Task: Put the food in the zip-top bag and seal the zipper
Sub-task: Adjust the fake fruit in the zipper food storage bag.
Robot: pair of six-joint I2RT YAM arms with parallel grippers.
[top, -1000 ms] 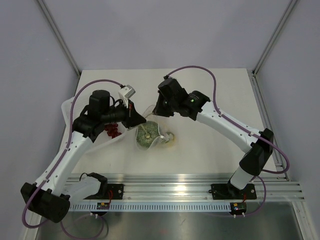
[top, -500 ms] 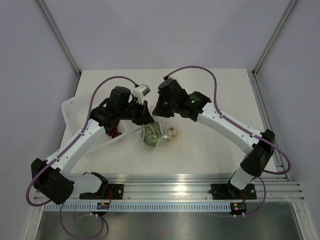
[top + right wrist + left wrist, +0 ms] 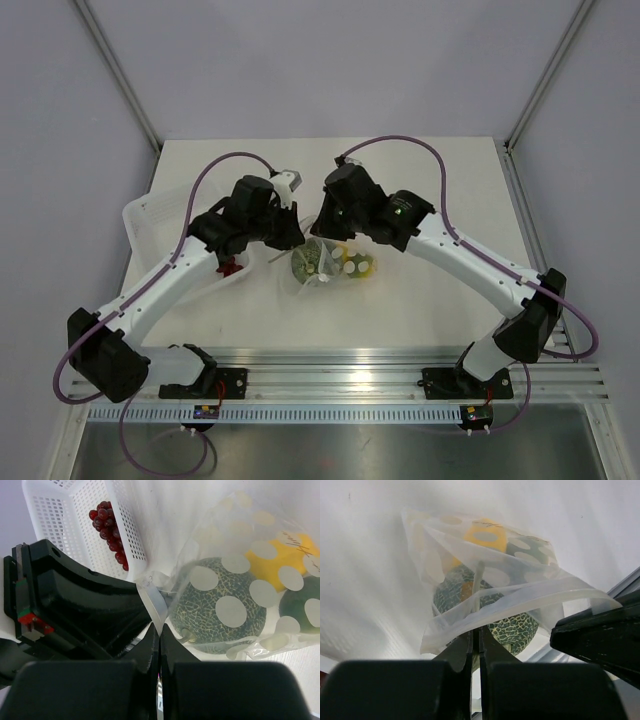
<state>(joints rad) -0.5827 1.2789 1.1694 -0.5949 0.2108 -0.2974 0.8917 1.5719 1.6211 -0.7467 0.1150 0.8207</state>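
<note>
The clear dotted zip-top bag (image 3: 330, 268) lies mid-table between both grippers. Inside it are the grey-green netted fruit (image 3: 305, 263) and the yellow ball (image 3: 357, 266). In the left wrist view the bag (image 3: 445, 555) shows the yellow ball (image 3: 487, 534) behind the green fruit (image 3: 515, 627). My left gripper (image 3: 476, 634) is shut on the pale zipper strip (image 3: 530, 600) at the mouth. My right gripper (image 3: 159, 626) is shut on the same zipper edge (image 3: 156, 602), beside the green fruit (image 3: 215, 612) and yellow ball (image 3: 280, 557). In the top view the left gripper (image 3: 297, 240) and the right gripper (image 3: 322, 236) sit close together.
A white perforated tray (image 3: 150, 215) stands at the left and holds red grapes (image 3: 107, 527). The left gripper's black body (image 3: 75, 610) is right next to my right fingers. A dark green round thing (image 3: 300, 605) shows in the bag's right end.
My left arm has swung slightly right at the bag's mouth, close to the right gripper. The bag and its fruits have shifted to the right and spread out.
</note>
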